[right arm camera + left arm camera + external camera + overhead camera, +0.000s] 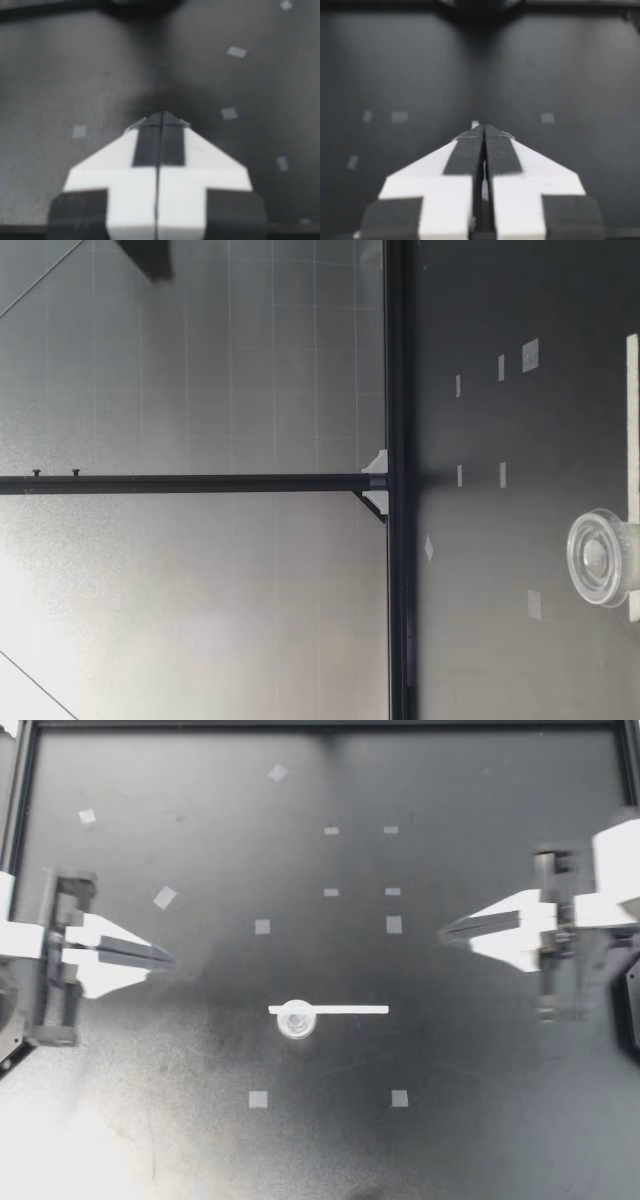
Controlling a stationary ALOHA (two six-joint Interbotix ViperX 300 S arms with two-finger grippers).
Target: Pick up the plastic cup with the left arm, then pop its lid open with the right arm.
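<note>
A clear round lid (pixel 296 1019) touches a white strip (pixel 350 1010) and is cut off in your low view. The left gripper (pixel 170 960) and right gripper (pixel 443 932) are clenched, holding nothing, well apart from it.

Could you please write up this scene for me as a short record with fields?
table: dark, marked with small tape squares
object: small clear cup, on a white strip near one end
left gripper: shut, empty, apart from the cup
right gripper: shut, empty, apart from the cup
</note>
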